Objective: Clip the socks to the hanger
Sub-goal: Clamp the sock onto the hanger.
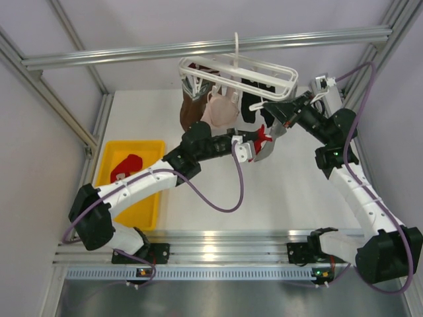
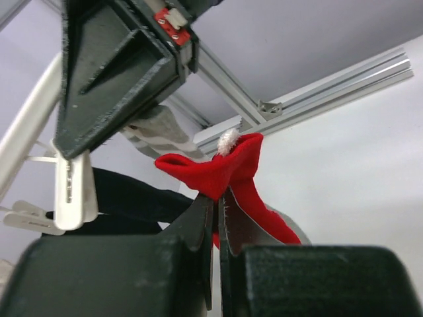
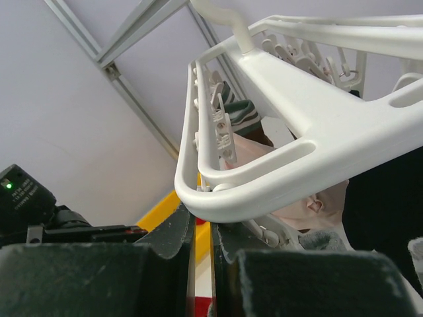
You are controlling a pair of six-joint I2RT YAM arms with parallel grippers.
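The red sock (image 2: 232,168) was pinched by only a small fold in the left pincer (image 2: 217,198), which was clamped on it, so it could slip free or miss the peg (image 2: 74,188) if the cloth sagged. It looked bright red, soft and crumpled, with a white tuft, held up beside the hanger (image 1: 264,71) above the bench (image 1: 284,191). The right pincer (image 3: 203,232) sat nearly closed under the frame; whether it gripped a peg could not be told

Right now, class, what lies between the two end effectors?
In the top view, the red sock, pinched by the left end effector, sticks out toward the right end effector.
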